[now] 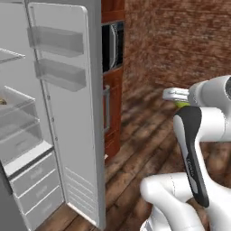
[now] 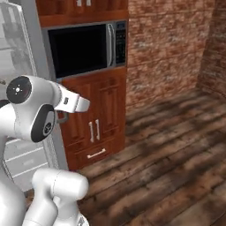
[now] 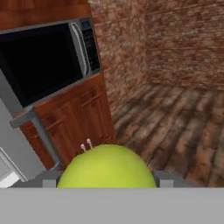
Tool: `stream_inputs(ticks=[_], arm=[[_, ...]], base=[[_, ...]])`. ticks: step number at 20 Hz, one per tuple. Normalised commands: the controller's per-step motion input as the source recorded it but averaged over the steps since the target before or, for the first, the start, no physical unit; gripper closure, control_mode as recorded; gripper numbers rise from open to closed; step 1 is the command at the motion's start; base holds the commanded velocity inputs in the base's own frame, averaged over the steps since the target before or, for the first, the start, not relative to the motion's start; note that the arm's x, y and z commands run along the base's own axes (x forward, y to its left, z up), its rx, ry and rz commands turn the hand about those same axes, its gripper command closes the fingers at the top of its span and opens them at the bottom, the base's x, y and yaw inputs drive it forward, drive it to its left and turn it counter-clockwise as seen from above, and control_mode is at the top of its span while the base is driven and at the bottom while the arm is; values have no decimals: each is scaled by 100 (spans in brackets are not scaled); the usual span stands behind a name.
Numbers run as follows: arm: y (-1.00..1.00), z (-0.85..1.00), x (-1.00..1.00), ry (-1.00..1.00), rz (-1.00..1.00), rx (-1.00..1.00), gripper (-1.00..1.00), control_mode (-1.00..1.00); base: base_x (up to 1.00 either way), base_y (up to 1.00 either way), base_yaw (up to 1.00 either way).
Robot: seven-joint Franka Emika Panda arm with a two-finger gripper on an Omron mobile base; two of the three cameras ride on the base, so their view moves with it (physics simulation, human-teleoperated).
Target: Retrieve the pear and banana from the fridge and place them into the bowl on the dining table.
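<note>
The pear [image 3: 106, 164], round and yellow-green, sits between my fingertips [image 3: 164, 179] in the hand view, and my gripper [image 3: 106, 181] is shut on it. From the left base view, a sliver of the pear [image 1: 182, 104] shows under the white hand of the gripper [image 1: 177, 96], held in the air well right of the fridge [image 1: 67, 117]. The fridge door stands open, showing white shelves and clear drawers. A small yellow-brown thing, possibly the banana [image 1: 2, 102], lies in a drawer at the left edge. The bowl and the dining table are out of view.
A reddish wooden cabinet [image 2: 101, 114] with a built-in black microwave [image 2: 79, 48] stands right of the fridge, ahead of the hand. Brick walls [image 2: 167, 48] close the back and right. Dark wooden floor [image 2: 172, 154] stretches to the right.
</note>
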Motion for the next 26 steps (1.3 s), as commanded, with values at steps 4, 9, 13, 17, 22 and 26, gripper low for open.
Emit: stream_inputs(ticks=[4,9,13,17,22,26], arm=[[0,0,0,0,0,0,100,100],[0,0,0,0,0,0,100,100],[0,0,0,0,0,0,100,100],[0,0,0,0,0,0,100,100],[0,0,0,0,0,0,100,100],[0,0,0,0,0,0,100,100]], base=[[-8,1,-81],[-14,0,-76],[-15,0,-66],[0,0,-57],[-11,0,-51],[-43,0,-45]])
